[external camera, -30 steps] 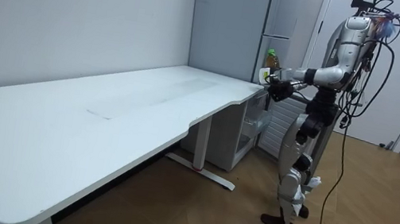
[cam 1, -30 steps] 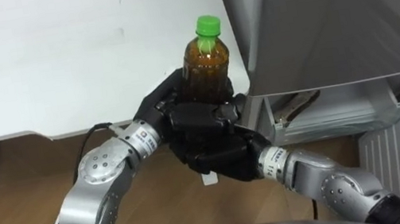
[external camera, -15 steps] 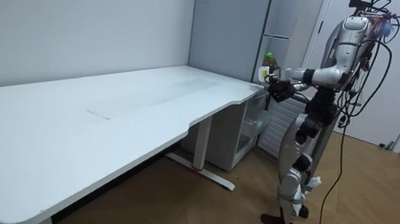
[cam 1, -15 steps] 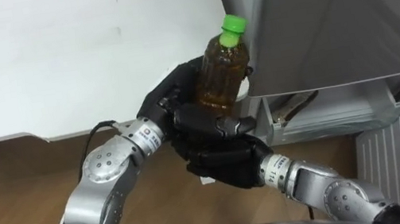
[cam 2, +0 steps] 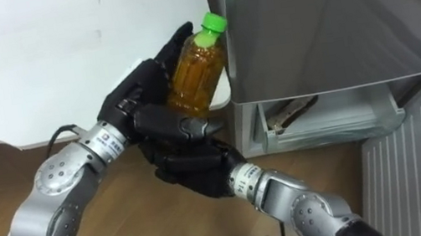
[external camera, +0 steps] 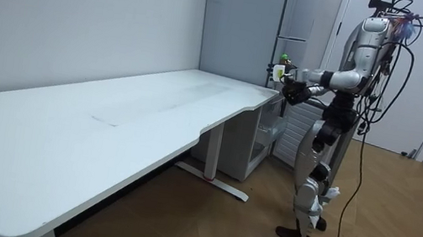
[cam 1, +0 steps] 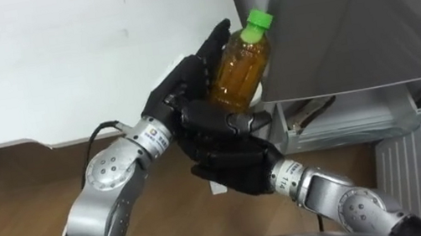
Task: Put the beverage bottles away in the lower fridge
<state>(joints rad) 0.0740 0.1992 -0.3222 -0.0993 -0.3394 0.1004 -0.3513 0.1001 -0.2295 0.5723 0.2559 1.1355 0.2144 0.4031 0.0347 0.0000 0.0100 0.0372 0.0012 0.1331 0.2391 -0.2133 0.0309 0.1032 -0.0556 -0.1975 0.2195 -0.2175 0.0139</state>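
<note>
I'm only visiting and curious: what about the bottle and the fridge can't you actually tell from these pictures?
- Base of the bottle: eye views, hidden by the thumb of the left hand, with the right hand below.
- Inside of the lower fridge: eye views, overhung by the grey upper fridge.
- How the hands hold it: room view, too small.

The white table (cam 1: 58,66) stands on the wooden floor (cam 1: 11,196), its corner just beside the grey fridge (cam 1: 346,12).
</note>
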